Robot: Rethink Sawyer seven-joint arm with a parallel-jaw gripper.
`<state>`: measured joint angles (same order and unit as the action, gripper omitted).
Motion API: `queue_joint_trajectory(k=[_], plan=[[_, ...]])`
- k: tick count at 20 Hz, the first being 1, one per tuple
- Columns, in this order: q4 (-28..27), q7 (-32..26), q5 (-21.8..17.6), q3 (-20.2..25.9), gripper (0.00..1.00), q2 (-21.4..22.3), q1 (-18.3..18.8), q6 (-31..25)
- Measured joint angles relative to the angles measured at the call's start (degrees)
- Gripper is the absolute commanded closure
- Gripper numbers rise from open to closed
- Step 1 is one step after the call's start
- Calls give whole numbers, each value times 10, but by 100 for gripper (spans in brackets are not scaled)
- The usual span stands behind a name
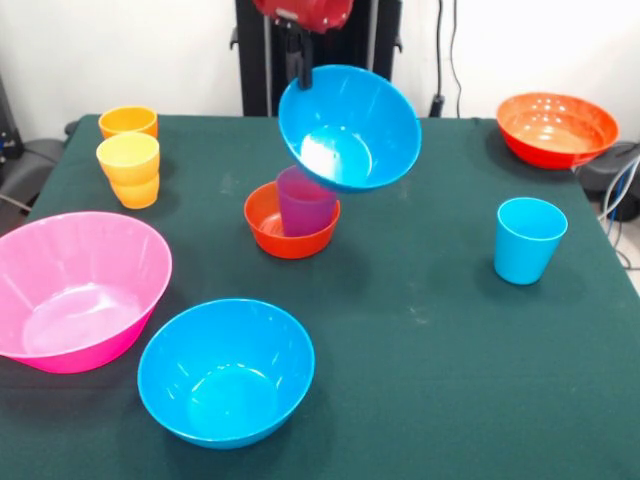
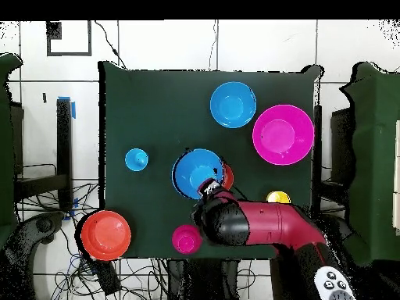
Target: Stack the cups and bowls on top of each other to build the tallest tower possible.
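Note:
My gripper (image 1: pixel 298 64) is shut on the rim of a medium blue bowl (image 1: pixel 349 128) and holds it tilted in the air, its opening facing the camera. Just below it, the purple cup (image 1: pixel 305 200) stands inside the small orange-red bowl (image 1: pixel 291 222). In the overhead view the held bowl (image 2: pixel 197 172) covers most of that bowl (image 2: pixel 227 176), with my gripper (image 2: pixel 209 187) at its rim. The second blue bowl (image 1: pixel 226 370) and the pink bowl (image 1: pixel 75 290) sit at the near left. The light blue cup (image 1: pixel 528 240) stands alone at the right.
The wide orange bowl (image 1: pixel 556 128) sits at the far right corner. An orange cup (image 1: pixel 128 122) and a yellow-orange cup (image 1: pixel 129 168) stand at the far left. The small magenta bowl (image 2: pixel 186 239) lies near the robot's base, hidden in the front view.

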<state>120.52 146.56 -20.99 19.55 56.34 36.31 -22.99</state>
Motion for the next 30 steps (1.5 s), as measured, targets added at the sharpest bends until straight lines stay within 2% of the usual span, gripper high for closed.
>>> queue_joint_trajectory(k=[4, 5, 7, 12, 16, 21, 26, 29, 30], plan=[[-27, 0, -31, -22, 100, -44, -10, 0], [-40, 0, -51, -22, 100, -63, -6, 2], [-43, 0, -56, -18, 100, -68, -2, 3], [-44, 0, -60, 52, 100, -83, 72, 22], [-43, 0, -61, 131, 100, -89, 150, 43], [-41, 0, -61, 198, 100, -101, 213, 57], [-36, 0, -61, 207, 100, -100, 218, 52], [-25, 0, -61, 204, 100, -89, 216, 30], [-14, 0, -61, 202, 100, -80, 215, 6]])
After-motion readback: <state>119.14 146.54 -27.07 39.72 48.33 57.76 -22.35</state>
